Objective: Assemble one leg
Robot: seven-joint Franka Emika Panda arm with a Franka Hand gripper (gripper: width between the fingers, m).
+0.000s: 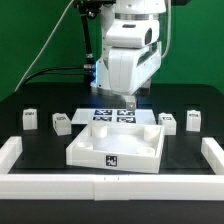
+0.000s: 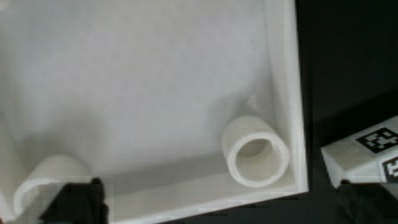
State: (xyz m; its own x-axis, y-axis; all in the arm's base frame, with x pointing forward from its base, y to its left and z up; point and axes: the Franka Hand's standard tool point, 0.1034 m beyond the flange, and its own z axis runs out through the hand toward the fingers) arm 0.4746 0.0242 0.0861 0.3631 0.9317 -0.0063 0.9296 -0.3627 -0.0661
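Observation:
Four small white legs with square tags stand on the black table, two at the exterior view's left [image 1: 29,118] [image 1: 61,123] and two at its right [image 1: 167,121] [image 1: 193,120]. One tagged leg [image 2: 365,150] shows in the wrist view beside the large white tray-like piece [image 2: 125,80]. That piece [image 1: 92,151] lies in the middle of the table and has a round socket [image 2: 260,156] in its corner. My gripper [image 1: 129,101] hangs over the piece's far edge. In the wrist view my gripper [image 2: 228,205] is open and empty, its dark fingertips [image 2: 75,200] spread wide over that corner.
The marker board [image 1: 113,115] lies flat behind the tray-like piece, under the arm. White rails border the table at the exterior view's left [image 1: 10,155], right [image 1: 212,155] and front [image 1: 110,186]. A second socket [image 2: 50,172] shows at the tray's other corner.

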